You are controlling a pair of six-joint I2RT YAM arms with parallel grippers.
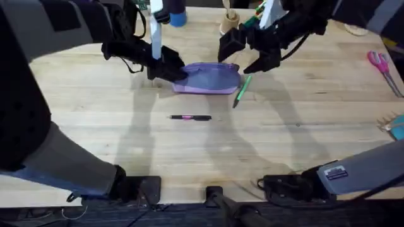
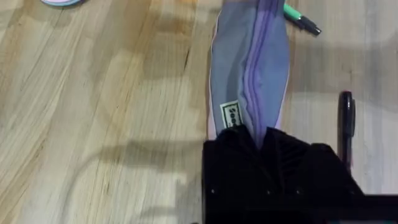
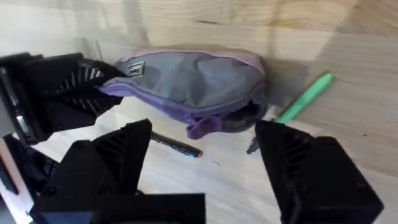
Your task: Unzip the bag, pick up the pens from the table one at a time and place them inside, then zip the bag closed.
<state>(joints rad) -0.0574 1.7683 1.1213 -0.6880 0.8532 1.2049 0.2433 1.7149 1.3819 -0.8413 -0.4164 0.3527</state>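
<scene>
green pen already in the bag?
No. The green pen lies on the table just beside the bag, by its right-arm end.

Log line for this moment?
left gripper: shut on bag end | right gripper: open by bag | both pens on table

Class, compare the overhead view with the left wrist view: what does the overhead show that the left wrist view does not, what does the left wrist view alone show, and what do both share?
Overhead alone: the right gripper open above the bag's right end, and pink scissors at the table's right edge.

Left wrist view alone: the label on the bag and the zipper line running along it up close.

Both: the purple bag with the left gripper shut on its left end, the green pen beside it, and the black pen on the wood.
</scene>
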